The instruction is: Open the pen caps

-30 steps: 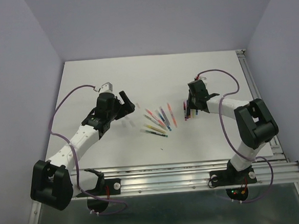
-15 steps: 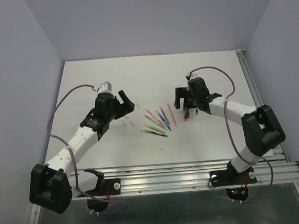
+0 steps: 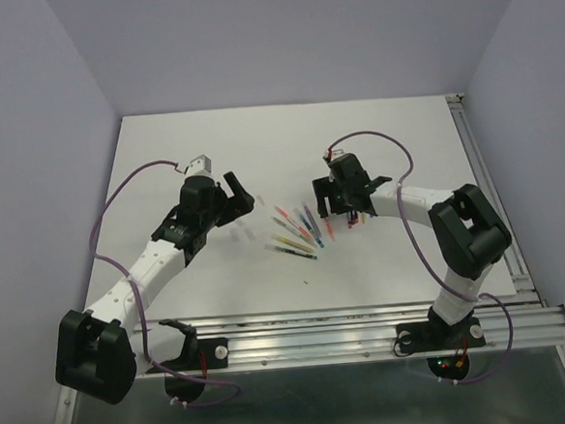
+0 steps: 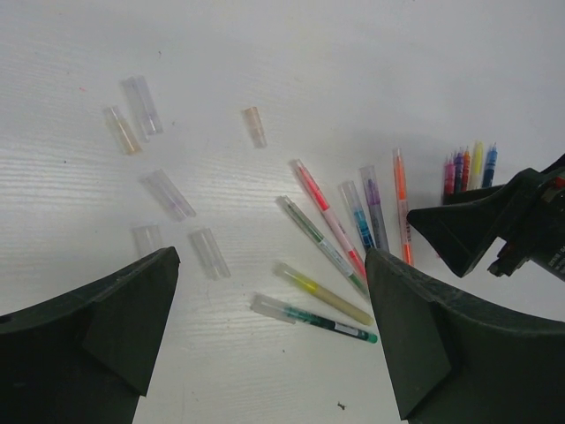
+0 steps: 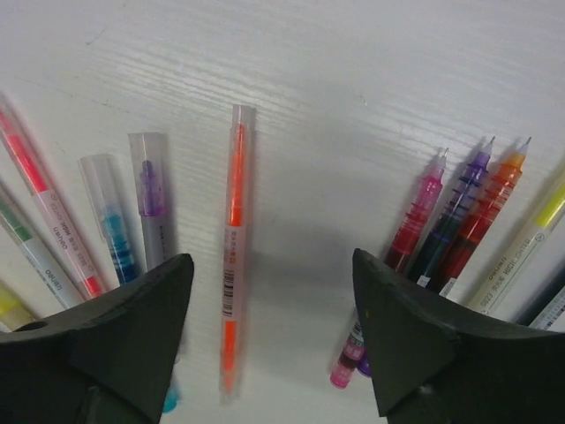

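White table (image 3: 210,139), lavender walls (image 3: 23,114). Loose translucent pale pen caps (image 4: 169,194), clear only in left wrist view, lie beside thin coloured pens (image 4: 331,247). Left gripper (image 4: 269,265) gapes, empty; right gripper (image 5: 272,265) spread, empty, over capped orange pen (image 5: 237,203).

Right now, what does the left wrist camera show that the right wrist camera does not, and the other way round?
Only the left wrist view: several loose caps lying apart from the pens, and the dark green pen lowest in the picture. Only the right wrist view: the barcode printed on the orange pen. Both: that orange pen, the blue pen and the purple pen beside it, and the bunch of uncapped pens.
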`<state>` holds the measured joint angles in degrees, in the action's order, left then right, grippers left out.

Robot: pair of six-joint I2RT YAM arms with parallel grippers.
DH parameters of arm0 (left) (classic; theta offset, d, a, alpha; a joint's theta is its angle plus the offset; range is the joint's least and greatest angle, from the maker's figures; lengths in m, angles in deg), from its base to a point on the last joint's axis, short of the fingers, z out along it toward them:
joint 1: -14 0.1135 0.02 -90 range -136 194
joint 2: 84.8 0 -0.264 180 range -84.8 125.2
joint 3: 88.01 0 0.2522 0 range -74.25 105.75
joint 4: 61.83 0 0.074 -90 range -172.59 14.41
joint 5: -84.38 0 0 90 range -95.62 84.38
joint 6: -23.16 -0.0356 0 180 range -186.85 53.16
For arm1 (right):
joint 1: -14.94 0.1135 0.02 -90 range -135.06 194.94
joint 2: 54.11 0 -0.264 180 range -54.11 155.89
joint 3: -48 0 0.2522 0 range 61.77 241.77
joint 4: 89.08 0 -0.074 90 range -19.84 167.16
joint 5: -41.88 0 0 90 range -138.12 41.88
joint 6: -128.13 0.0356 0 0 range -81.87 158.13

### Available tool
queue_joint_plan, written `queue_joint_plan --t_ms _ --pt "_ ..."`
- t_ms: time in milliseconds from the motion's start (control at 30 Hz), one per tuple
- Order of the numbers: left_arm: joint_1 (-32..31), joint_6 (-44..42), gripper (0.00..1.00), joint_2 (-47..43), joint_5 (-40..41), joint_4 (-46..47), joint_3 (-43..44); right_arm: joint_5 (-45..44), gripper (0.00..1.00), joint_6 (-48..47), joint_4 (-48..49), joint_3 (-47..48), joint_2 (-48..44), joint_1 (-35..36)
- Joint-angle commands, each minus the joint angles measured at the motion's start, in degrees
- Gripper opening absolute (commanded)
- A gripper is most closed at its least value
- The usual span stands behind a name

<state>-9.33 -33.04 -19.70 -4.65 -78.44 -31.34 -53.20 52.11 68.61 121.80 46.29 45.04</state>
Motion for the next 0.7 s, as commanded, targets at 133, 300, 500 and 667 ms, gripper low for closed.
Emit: queue_joint_plan --t_ms 133,300,500,667 --pt "-0.3 -1.4 0.99 -1.4 0.9 1.2 -1.1 -2.2 0.66 -1.9 -1.0 5.1 3.8 1.3" --pt "-0.3 -1.5 0.99 -1.0 0.9 1.2 -1.1 -1.7 0.59 -2.3 -0.6 4.8 5.3 1.7" --pt "-0.3 -1.5 0.99 -1.4 0.4 1.3 -1.1 -4.4 0.42 -1.9 -2.1 3.9 6.9 2.8" --pt "-0.3 -1.2 0.99 -2.1 0.3 1.3 -1.1 -4.6 0.21 0.3 -2.2 0.4 6.4 4.0"
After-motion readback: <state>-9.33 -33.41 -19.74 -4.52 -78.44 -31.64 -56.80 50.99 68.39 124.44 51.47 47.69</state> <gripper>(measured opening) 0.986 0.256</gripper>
